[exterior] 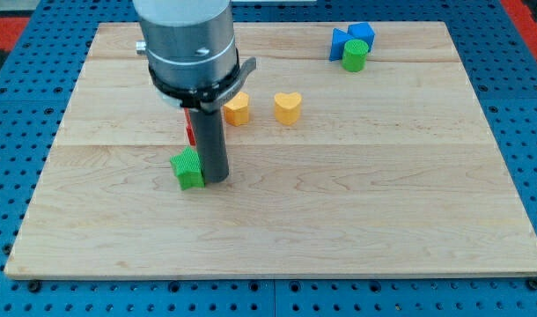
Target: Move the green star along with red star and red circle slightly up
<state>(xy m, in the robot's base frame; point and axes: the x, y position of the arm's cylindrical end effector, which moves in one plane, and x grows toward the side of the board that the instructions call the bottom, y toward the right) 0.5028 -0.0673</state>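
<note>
Camera view. No hand on this arm to clench or release, only a straight dark rod; nothing grasped. My tip down on the table, just right of the green star, touching it or very nearly, too close to tell apart. Just beyond the star, on its far side, slivers of red showing beside the rod: probably the red star and red circle, though largely hidden by the rod and the arm housing, so shapes not to be made out. Further right, a yellow block of unclear shape and a yellow heart, side by side and apart from the group. Well away at the far right, a blue cluster with a green cylinder against its near side.

Judging from this placing, not yet set for the push: a shove from here would send the star left, not up.

- Slide round to the near side of the green star first, without nudging it on the way.
- Line up with the star's middle and with the red pieces beyond it, so that the star carries them along.
- Push slowly towards the far edge, and only briefly; "slightly" asks for a short stroke.
- Watch for a red piece slipping out sideways; stop and re-centre if so.
- Keep clear of the yellow pair on the right.
</note>
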